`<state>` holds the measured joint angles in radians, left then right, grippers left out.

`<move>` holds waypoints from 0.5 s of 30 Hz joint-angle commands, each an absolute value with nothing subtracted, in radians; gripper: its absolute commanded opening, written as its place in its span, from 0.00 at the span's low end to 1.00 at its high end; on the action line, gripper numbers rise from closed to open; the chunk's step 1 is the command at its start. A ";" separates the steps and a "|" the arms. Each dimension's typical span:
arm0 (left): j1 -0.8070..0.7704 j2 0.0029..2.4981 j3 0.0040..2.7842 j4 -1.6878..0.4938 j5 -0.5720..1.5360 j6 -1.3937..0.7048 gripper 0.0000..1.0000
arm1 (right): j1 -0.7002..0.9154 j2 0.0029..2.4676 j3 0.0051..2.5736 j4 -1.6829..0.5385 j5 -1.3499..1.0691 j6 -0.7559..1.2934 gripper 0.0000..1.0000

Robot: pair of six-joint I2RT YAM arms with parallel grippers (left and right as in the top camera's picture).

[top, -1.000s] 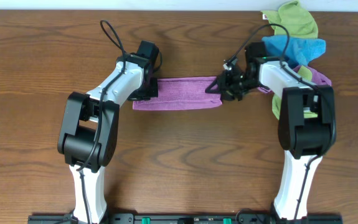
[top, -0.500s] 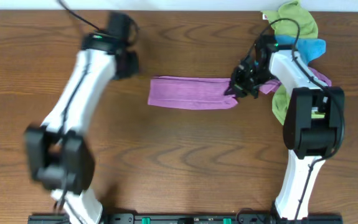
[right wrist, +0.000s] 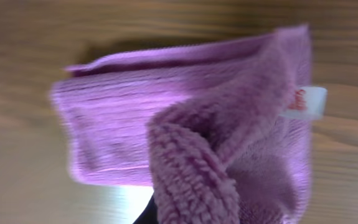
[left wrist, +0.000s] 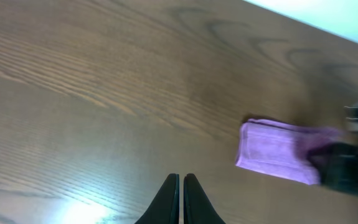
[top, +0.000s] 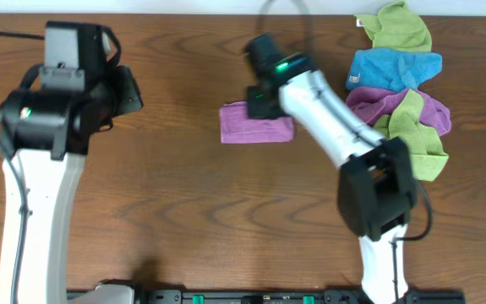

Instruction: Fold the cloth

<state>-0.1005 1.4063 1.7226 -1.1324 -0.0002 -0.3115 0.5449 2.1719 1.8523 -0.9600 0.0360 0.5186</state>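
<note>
1. Your right gripper (top: 262, 103) sits at the upper centre of the overhead view, on the upper right part of the cloth (top: 244, 127). In its wrist view a thick ridge of purple pile rises to the bottom edge of the frame. The gripper is pinching that fold, though its fingers are almost wholly hidden behind it.
2. The cloth lies as a short folded rectangle on the tabletop (top: 217, 211), with its long side running across the frame. Its small white tag (right wrist: 307, 102) sticks out at the right edge of the right wrist view.
3. Your left gripper (left wrist: 180, 198) has its fingers pressed together with nothing between them. It hangs over bare wood. In its wrist view the cloth lies to the right of the frame, well apart from the fingertips.
4. In the overhead view your left arm fills the left side of the frame, far from the cloth.
5. At the upper right of the overhead view there is a heap of other cloths. It holds a lime-green cloth (top: 403, 29), a blue cloth (top: 390, 67), a second purple cloth (top: 378, 105) and another green cloth (top: 420, 143). The heap lies apart from the folded cloth, and your right arm crosses the wood between them.
</note>
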 commanded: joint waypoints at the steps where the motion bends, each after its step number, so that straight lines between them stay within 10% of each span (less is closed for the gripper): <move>1: -0.097 1.346 1.718 -1.159 -0.006 -0.315 0.06 | 0.597 2.197 1.860 -0.934 0.102 0.578 0.02; 15: -0.097 1.312 1.718 -1.210 0.002 -0.315 0.06 | 0.654 2.214 1.860 -0.839 -0.035 0.616 0.06</move>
<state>-0.1005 1.3136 1.7226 -1.2049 -0.0002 -0.3138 0.6357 2.2040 1.8523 -0.8486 0.0181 0.5934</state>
